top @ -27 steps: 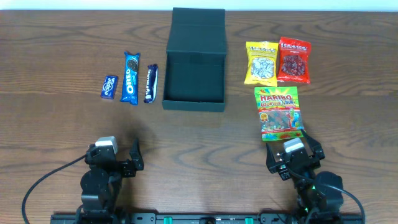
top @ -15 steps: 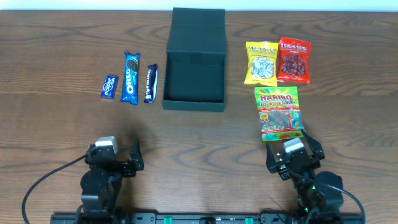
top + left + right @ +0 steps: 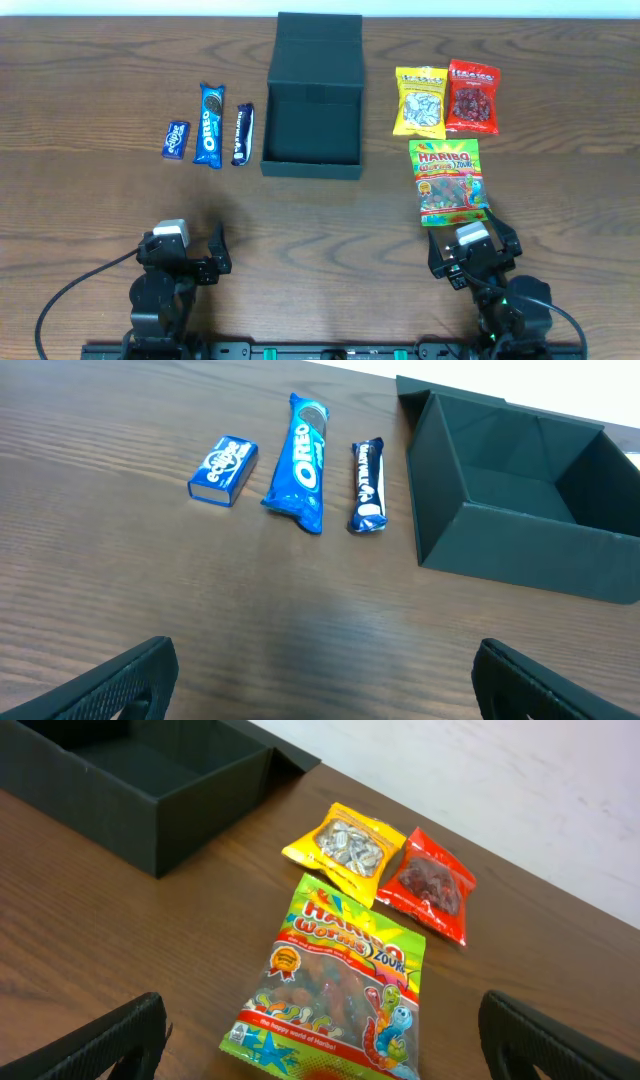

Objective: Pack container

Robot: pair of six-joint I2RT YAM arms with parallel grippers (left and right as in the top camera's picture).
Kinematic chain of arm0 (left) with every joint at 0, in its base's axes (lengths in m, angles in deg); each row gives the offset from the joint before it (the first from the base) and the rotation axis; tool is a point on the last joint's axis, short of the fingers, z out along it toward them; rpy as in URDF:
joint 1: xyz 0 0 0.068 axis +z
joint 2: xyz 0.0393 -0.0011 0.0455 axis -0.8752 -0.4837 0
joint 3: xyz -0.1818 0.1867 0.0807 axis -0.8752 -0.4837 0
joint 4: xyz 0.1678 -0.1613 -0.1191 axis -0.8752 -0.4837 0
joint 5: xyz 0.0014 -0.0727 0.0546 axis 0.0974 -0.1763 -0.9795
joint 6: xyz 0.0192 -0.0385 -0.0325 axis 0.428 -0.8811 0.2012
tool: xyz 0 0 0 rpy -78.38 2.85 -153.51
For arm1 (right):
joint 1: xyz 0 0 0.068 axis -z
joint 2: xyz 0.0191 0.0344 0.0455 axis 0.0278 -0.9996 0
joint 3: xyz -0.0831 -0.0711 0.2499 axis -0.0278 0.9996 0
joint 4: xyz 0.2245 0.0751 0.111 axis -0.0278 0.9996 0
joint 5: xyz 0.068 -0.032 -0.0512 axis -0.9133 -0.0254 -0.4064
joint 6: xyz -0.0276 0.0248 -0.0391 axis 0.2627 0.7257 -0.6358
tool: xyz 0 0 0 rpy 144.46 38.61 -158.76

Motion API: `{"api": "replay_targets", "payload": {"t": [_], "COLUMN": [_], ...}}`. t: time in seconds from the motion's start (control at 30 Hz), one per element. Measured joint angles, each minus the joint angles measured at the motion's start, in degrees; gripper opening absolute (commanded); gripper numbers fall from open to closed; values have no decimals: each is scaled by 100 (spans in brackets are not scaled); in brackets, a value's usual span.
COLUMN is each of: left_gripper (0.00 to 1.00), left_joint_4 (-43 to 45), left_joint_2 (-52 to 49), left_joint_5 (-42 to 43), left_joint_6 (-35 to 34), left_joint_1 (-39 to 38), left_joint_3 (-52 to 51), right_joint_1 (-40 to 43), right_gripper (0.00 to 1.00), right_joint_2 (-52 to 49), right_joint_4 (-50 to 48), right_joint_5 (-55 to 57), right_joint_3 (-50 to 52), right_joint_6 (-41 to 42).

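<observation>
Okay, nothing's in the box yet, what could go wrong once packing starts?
The Haribo bag lies flat ahead of the open right end effector; it might get pushed instead of gripped. The Oreo pack and dark blue bar sit close together, so the open left end effector may nudge one while taking the other. A snack carried low could catch the front wall of the container.

container [image 3: 530, 555] cut off at right edge, small blue packet [image 3: 176, 139] lettering reads "eclipse"
</observation>
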Motion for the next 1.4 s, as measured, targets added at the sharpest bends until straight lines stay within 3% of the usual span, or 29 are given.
{"api": "replay_targets", "payload": {"t": [0.37, 0.47, 0.7, 0.93, 1.17, 1.4], "left_gripper": [95, 95, 95, 95, 95, 95], "left_joint_4": [0, 0, -7, -4, -11, -15], "left_joint_2": [0, 0, 0, 0, 0, 0], "left_joint_5": [0, 2, 2, 2, 2, 4], "left_joint_6": [2, 2, 0, 2, 2, 2], "left_joint_1": [0, 0, 0, 0, 0, 0], "left_joint_3": [0, 0, 0, 0, 0, 0], "right_joint_1": [0, 0, 0, 0, 0, -2], "right_gripper": [99, 99, 99, 99, 99, 99], "right_joint_2": [0, -2, 0, -2, -68, -1766], "right_joint_4": [-4, -201, -623, -671, -2682, -2363], "right_joint_5": [-2, -31, -68, -422, -903, -1141], "right_joint_3": [0, 2, 2, 7, -9, -1235], "right_joint_6": [2, 334, 3370, 5241, 5593, 5115]}}
